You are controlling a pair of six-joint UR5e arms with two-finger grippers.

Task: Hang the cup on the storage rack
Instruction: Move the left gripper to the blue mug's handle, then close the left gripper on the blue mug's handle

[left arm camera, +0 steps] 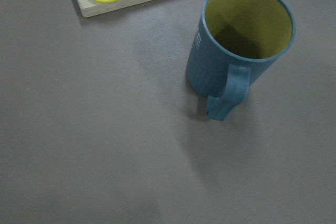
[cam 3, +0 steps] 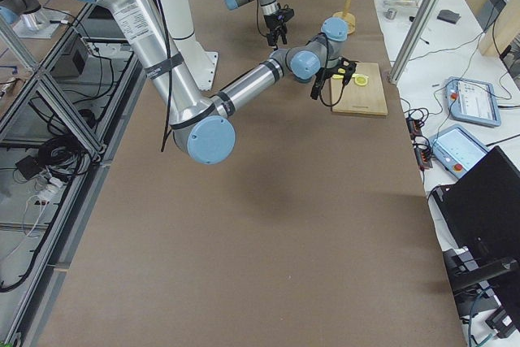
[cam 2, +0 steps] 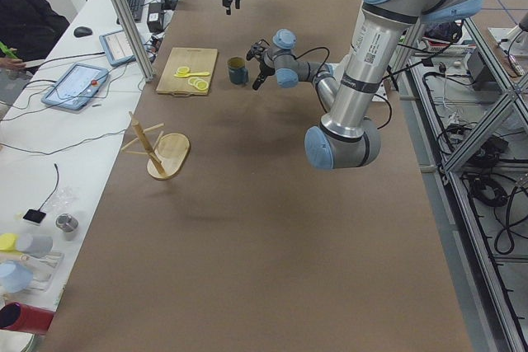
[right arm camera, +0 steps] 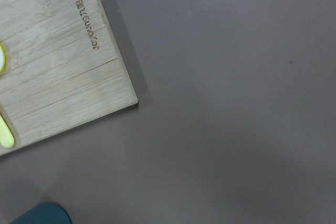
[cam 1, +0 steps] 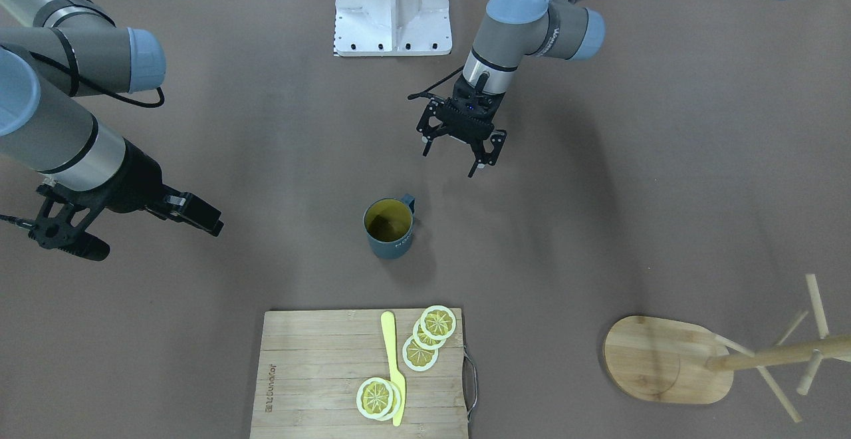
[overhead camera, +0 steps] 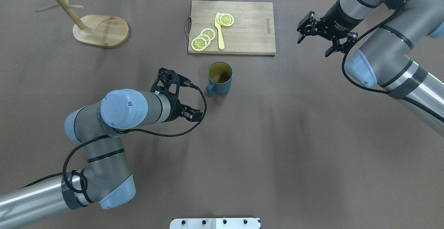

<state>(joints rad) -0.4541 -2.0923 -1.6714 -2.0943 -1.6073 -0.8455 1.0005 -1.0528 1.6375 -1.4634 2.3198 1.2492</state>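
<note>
L gripper [cam 1: 451, 158] hangs spread, empty, near the upright cup [cam 1: 391, 229]; R gripper [overhead camera: 313, 47] spread too, by cutting board [overhead camera: 248, 31]; storage rack [overhead camera: 100, 32] well apart.

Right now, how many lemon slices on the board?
5 slices: three overlapping at the board's edge nearest the cup; two overlapping beside the knife. More could hide underneath.

matt slate-blue cup [cam 1: 390, 229], pale wooden storage rack [cam 1: 665, 359], matt brown table [cam 1: 665, 159]
</note>
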